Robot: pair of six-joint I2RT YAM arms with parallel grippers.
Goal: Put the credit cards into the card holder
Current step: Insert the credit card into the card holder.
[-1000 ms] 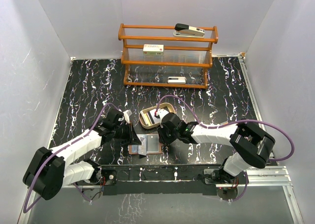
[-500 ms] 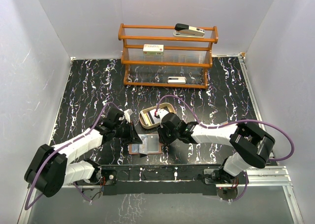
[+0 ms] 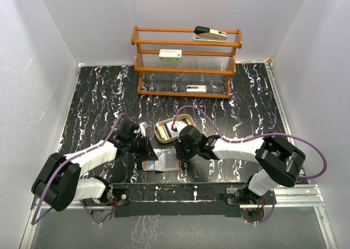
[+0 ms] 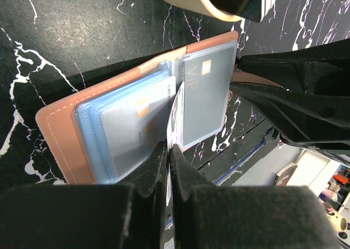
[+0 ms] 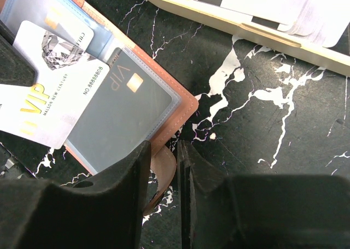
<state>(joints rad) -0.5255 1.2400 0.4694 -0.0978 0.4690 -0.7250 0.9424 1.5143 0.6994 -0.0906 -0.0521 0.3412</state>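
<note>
— Starting with the left gripper (image 4: 168,150): any gap there?
— Hardly any. Pinched tight on the left edge of a white credit card (image 5: 54,98), printed with VIP in gold.
— And where, that card?
— Tilted over the middle of the card holder (image 4: 54,126), across the blue-grey pockets of the left half and the edge of the clear pocket on the right half. Cannot tell if slotted in at the far edge or only laid on top.
— The card holder itself?
— Spread open and flat on the black marbled table (image 3: 98,96), between the two grippers, just on the near side of the tan tin tray (image 5: 262,33).
— Anything in the pockets?
— A grey card (image 5: 123,115) marked VIP behind the clear window on the right. A pale card (image 4: 131,120) with a gold chip under the blue-grey plastic on the left.
— Over to the right gripper (image 5: 164,150), then.
— Open a little, with the brown leather rim of the holder's right half between the fingers.
— In the tray?
— Several loose cards (image 5: 306,8), white with dark stripes, overlapping one another.
— Further back?
— A wooden rack (image 3: 186,60) against the far wall, with a stapler (image 3: 210,34) on the top shelf and a white box (image 3: 170,54) on the middle one.
</note>
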